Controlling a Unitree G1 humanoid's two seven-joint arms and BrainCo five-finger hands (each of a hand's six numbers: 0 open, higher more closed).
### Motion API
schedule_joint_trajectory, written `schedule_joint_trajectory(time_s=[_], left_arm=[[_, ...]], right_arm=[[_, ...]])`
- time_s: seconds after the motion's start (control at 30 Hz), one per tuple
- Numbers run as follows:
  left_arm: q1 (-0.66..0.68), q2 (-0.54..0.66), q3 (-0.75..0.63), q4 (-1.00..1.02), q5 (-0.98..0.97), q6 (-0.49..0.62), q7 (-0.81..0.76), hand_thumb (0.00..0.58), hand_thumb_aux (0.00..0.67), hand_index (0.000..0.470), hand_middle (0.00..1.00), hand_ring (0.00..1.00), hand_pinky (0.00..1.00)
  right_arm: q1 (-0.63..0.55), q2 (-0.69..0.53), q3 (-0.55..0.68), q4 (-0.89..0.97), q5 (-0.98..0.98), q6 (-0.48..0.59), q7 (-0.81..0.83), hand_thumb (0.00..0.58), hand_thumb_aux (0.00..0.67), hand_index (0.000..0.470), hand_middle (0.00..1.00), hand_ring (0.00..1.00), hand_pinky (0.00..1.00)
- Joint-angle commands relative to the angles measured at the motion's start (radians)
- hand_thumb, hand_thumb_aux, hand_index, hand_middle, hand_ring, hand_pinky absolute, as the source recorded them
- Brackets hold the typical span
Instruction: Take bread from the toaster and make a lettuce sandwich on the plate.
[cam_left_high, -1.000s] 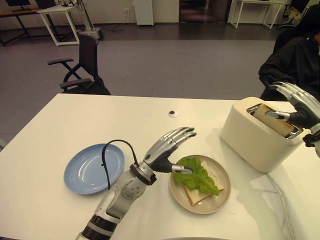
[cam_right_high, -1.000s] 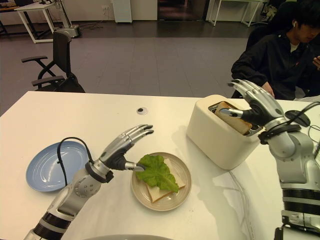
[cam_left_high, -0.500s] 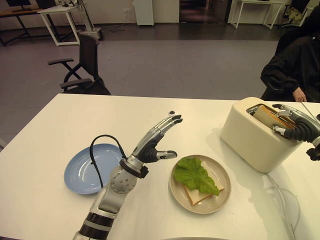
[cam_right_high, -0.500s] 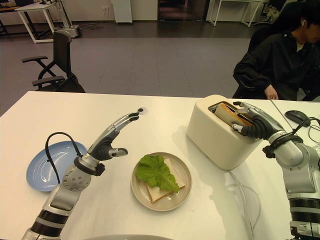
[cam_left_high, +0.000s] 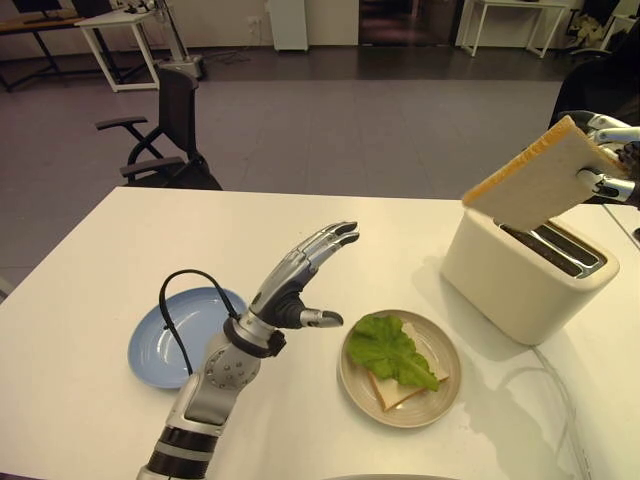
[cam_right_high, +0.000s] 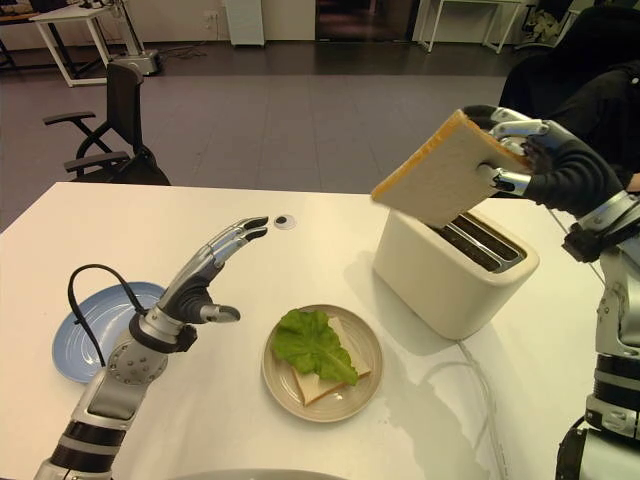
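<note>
A beige plate (cam_left_high: 442, 392) sits at the table's middle with a bread slice (cam_right_high: 312, 385) on it and a green lettuce leaf (cam_left_high: 390, 350) on top. The cream toaster (cam_left_high: 515, 276) stands at the right, its slots showing dark. My right hand (cam_right_high: 555, 165) is raised above the toaster, shut on a second bread slice (cam_right_high: 440, 172) that hangs tilted in the air. My left hand (cam_left_high: 300, 280) hovers open left of the plate, fingers stretched out, holding nothing.
A blue plate (cam_left_high: 175, 345) lies at the left of the white table (cam_left_high: 120, 260). A small round black-and-white disc (cam_left_high: 347, 227) sits near the far edge. A cable (cam_left_high: 545, 375) trails from the toaster. An office chair (cam_left_high: 165, 135) stands beyond the table.
My right hand closed on the bread in the toaster and lifted it clear, up above the slots. My left hand moved away from the lettuce and drew back to the left.
</note>
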Motion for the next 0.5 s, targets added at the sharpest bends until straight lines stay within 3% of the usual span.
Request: schedule_joint_trajectory(time_s=[0.03,0.33,0.5], left_arm=[[0.039,0.038,0.058,-0.099,0.098,-0.105,0.027,0.0,0.0,0.0,0.0,0.0,0.0],[0.098,-0.007,0.078,-0.341,0.45,-0.181,0.081,0.0,0.0,0.0,0.0,0.0,0.0],[0.12,-0.012,-0.016,-0.321,0.656,-0.211,0.106,0.0,0.0,0.0,0.0,0.0,0.0]], right_arm=[[-0.047,0.019,0.166,-0.001,0.048,0.095,0.193,0.58,0.67,0.47,0.0,0.0,0.0],[-0.113,0.093,0.544,0.01,-0.129,0.15,0.449,0.58,0.67,0.47,0.0,0.0,0.0],[-0.157,0.167,0.663,0.106,-0.278,0.109,0.449,0.58,0.67,0.47,0.0,0.0,0.0]])
